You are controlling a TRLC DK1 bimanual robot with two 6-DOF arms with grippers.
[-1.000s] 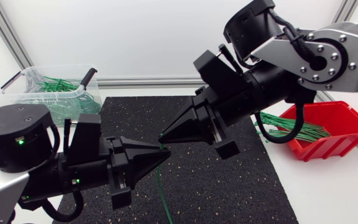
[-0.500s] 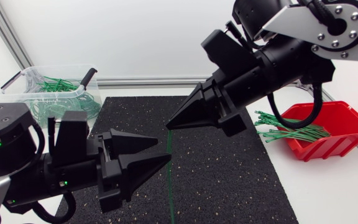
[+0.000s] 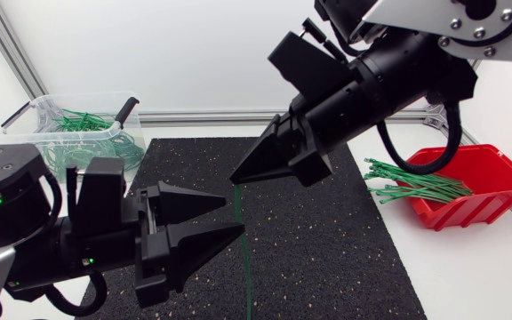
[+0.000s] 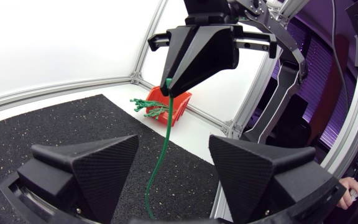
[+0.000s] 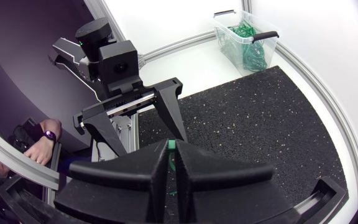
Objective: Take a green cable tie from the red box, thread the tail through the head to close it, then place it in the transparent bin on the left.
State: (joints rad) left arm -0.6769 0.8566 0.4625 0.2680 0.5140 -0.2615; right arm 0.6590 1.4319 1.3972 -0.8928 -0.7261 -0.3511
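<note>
Mat [image 3: 327, 231] sits mid desk [image 3: 469, 267]. At back left, off the mat's corner: bin [image 3: 34, 120] with ties [image 3: 83, 120] inside. On the desk right of the mat: box [image 3: 496, 191], bundle of ties [image 3: 412, 187] in it, ends poking over its left wall. Above mat centre: right claw [image 3: 238, 178], cable tie [image 3: 243, 240] pinched at its tip, hanging down. Front left, lower: left claw [image 3: 233, 216], fingers apart, tie just ahead of it.

We can read no text, label, number or sign on anything in our 3 views.
</note>
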